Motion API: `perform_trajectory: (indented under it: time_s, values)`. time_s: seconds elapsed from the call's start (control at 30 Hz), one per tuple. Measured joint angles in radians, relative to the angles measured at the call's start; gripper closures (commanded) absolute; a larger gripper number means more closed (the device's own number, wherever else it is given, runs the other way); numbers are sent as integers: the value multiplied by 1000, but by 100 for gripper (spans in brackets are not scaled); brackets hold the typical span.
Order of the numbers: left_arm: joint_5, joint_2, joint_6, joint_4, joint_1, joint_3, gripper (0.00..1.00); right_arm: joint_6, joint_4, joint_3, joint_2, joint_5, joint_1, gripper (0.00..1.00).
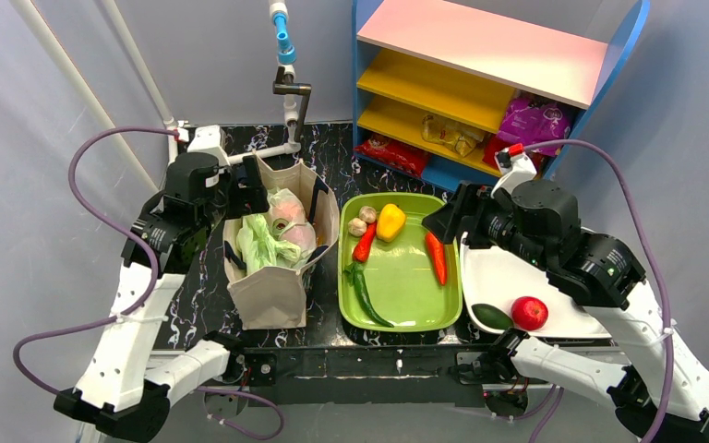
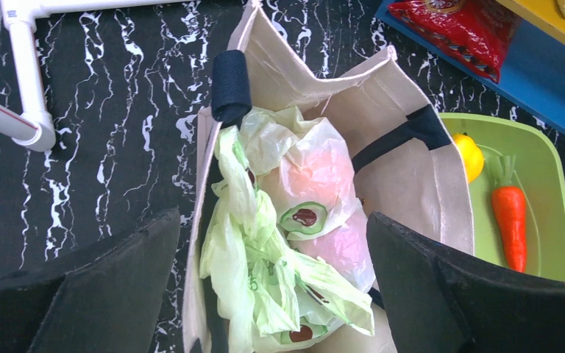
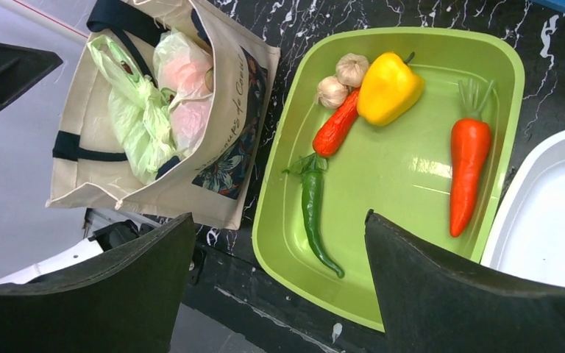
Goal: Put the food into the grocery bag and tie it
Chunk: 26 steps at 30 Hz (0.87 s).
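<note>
Bright, even overhead light; shadows are soft, focus sharp, with pale glare on the glossy lime-green plastic tray (image 3: 412,193).

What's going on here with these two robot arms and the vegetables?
Two robot arms are packing groceries. Neither holds anything right now: both tools are open. The left tool hovers over a beige canvas tote, where a thin pale-green plastic bag sits with some food inside. The right tool hangs above the green tray, which holds a yellow pepper, a carrot, chillies and garlic. A red apple lies on the white tray beside it.
</note>
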Motion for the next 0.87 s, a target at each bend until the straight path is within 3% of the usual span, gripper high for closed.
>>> perform_trajectory:
  time_s: [0.87]
  values:
    - [65,-20,-27,6,0,32,2,39,12,-69,-28,-13,-1,6]
